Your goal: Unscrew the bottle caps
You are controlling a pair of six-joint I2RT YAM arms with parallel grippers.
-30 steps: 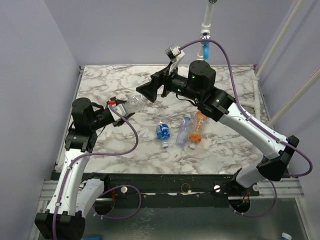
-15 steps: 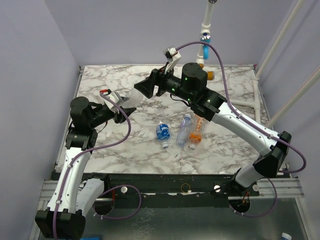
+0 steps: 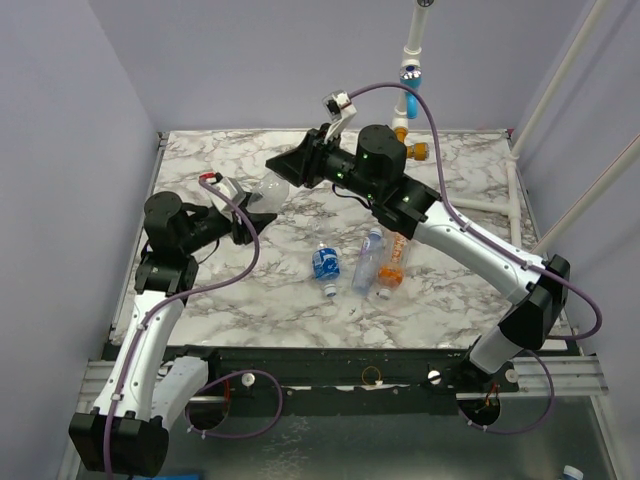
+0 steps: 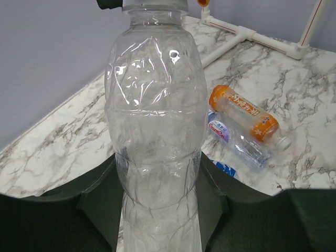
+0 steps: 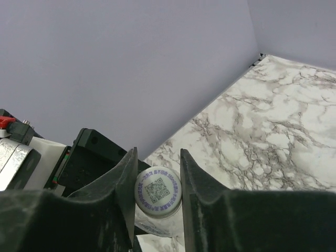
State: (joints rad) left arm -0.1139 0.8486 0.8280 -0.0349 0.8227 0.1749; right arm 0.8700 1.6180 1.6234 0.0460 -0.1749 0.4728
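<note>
My left gripper (image 4: 157,176) is shut on the lower body of the clear unlabelled bottle (image 4: 155,115), holding it off the table at the left (image 3: 266,190). My right gripper (image 5: 157,173) is shut on that bottle's white cap (image 5: 158,192), which has a printed code on top. One finger presses each side of the cap. In the top view the right gripper (image 3: 279,178) meets the bottle's neck end. Three more bottles lie mid-table: one with a dark blue label (image 3: 325,262), a slim light-blue-labelled one (image 3: 369,256) and an orange one (image 3: 396,255).
A white pipe with a blue fitting (image 3: 409,85) and an orange fitting (image 3: 418,152) stands at the back edge. A white pipe frame (image 4: 247,37) lies along the table's right side. Purple walls close in the left and the back.
My right gripper moved left onto the bottle's cap and closed from wide open. The left arm shifted the bottle slightly up and back.
</note>
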